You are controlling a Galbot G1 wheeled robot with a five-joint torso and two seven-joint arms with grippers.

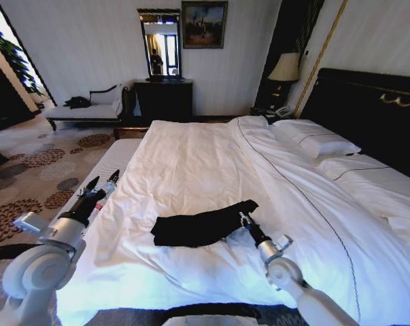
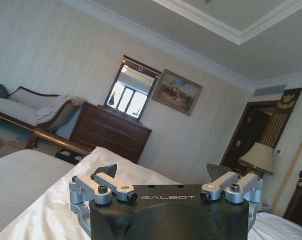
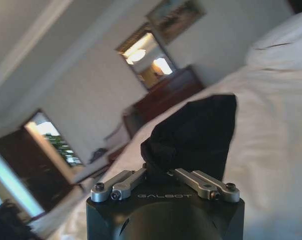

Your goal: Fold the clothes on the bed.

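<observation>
- Two arms reach forward from the near edge of the head view. The right arm stretches up and leftward over the bed (image 1: 191,170), its right gripper (image 1: 244,219) at the right end of the clothes (image 1: 198,227).
- The left arm angles up along the bed's left edge, with the left gripper (image 1: 101,183) hanging over the edge of the mattress, well apart from the clothes and touching nothing; its fingers stand spread wide.
- Up close, the right wrist view has the right gripper (image 3: 163,172) drawn in narrow on a bunched fold of black fabric (image 3: 193,135), which rises just beyond the fingers against the white duvet (image 3: 276,150).
- From the left wrist view, the left gripper (image 2: 163,172) is parted with only air between its fingertips (the duvet lies below it), and beyond stand a dark dresser (image 2: 110,132), a mirror (image 2: 128,90) and a framed painting (image 2: 177,92) on the far wall.
- Seen from the head camera, the clothes lie as a long dark band on the duvet (image 1: 191,163), near the bed's near end and roughly midway across. The long axis runs left to right, rising slightly toward the far right, where the gripped end sits.
</observation>
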